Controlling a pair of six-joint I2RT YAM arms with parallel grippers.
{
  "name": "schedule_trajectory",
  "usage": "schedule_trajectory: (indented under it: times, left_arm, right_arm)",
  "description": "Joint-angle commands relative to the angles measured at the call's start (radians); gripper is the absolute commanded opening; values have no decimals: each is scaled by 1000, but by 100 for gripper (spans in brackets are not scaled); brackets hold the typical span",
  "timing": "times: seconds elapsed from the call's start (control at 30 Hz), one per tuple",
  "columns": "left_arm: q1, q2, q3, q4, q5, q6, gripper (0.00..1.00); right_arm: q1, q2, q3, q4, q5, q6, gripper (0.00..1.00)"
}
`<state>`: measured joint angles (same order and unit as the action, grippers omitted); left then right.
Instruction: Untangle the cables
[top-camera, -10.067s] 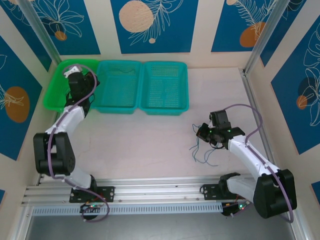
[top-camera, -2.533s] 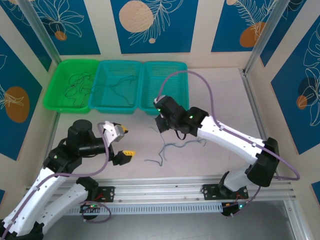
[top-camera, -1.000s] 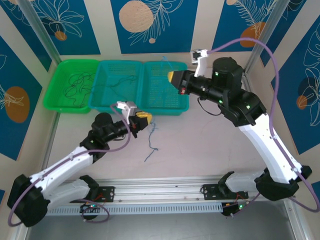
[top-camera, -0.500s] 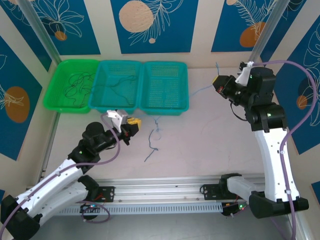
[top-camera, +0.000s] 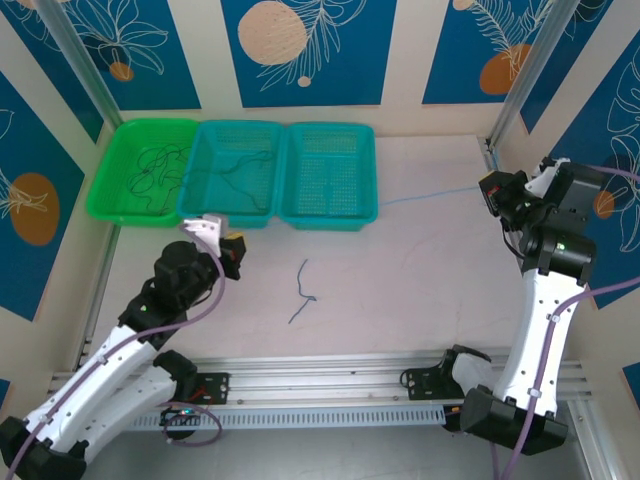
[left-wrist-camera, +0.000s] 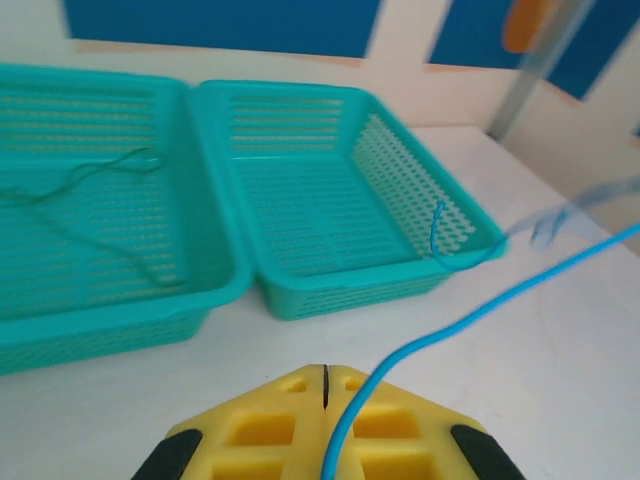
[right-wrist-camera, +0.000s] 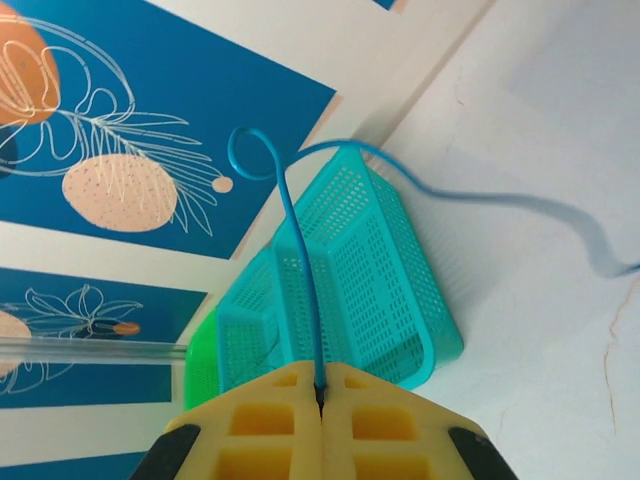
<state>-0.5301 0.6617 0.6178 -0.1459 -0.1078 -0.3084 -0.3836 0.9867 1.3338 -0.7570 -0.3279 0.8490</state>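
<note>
At the far left of the desk (top-camera: 420, 290) stands a green plastic mesh basket (top-camera: 140, 217) with a tangle of dark thin wires (top-camera: 155, 168) lying inside it. In front of it and a little to its right, the left end effector (top-camera: 232, 247) (left-wrist-camera: 325, 385) hangs over the desk close to the baskets' front edge. Its yellow pads are pressed together, and a thin blue wire (top-camera: 430, 196) (left-wrist-camera: 450, 325) (right-wrist-camera: 300, 260) leads out from their seam. Next comes the middle teal plastic mesh basket (top-camera: 230, 218) (left-wrist-camera: 110, 310), which holds a thin dark-green wire (top-camera: 245, 165) (left-wrist-camera: 110, 167) sprawled over its floor. On the bare desk in front of the baskets lies a thin grey-blue wire (top-camera: 301, 282), kinked and apart from everything else. The right-hand teal plastic mesh basket (top-camera: 330, 222) (left-wrist-camera: 330, 290) touches the middle one side by side. From near its right front corner the blue wire runs in a nearly straight line above the desk to the right end effector (top-camera: 490, 192) (right-wrist-camera: 320, 395) near the right wall. There the pads are clamped on it, a short curled end rising beyond the grip.
</note>
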Motion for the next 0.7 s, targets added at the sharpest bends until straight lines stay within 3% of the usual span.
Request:
schedule_trajectory:
  times: [0.0, 0.17, 0.53, 0.67]
  left_arm:
    - [78, -48, -15, -80, -58, -106, 0]
    - [199, -113, -59, -114, -33, -190, 0]
    - [357, -136, -57, -217, -39, -166, 0]
    - [426, -129, -62, -233, 1, -163, 0]
  right_arm:
    - [-21, -25, -39, -7, -68, 42, 0]
    - [-43, -44, -59, -12, -48, 55, 0]
    - [-244, -83, -59, -31, -112, 99, 0]
    - [-260, -91, -50, -48, -94, 101, 0]
